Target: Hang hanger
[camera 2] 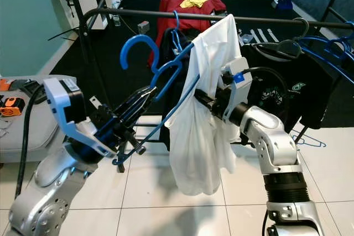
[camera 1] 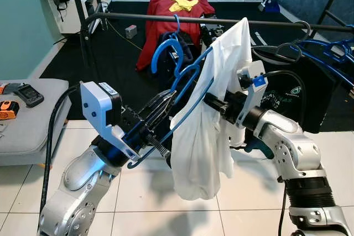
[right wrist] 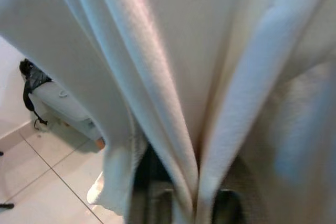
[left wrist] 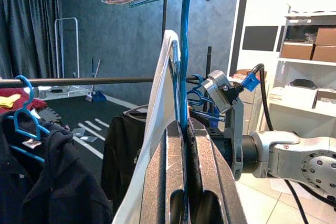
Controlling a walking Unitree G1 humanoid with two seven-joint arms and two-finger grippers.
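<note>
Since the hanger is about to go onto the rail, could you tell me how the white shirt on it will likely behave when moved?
The white shirt looks floppy: it hangs in loose folds off the blue hanger. It may slide, as it sits bunched to one side.

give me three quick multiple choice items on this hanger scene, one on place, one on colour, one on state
1. Where is the blue hanger's hook?
A. on the rail
B. in the air short of the rail
C. on the floor

2. What colour is the shirt on it?
A. white
B. red
C. black

3. The left tool is:
A. open
B. shut on the hanger
C. resting on the bench

Answers:
1 B, the blue hanger has its hook free of the rail.
2 A, the shirt is white.
3 B, the left tool is clamped on the hanger's bar.
</note>
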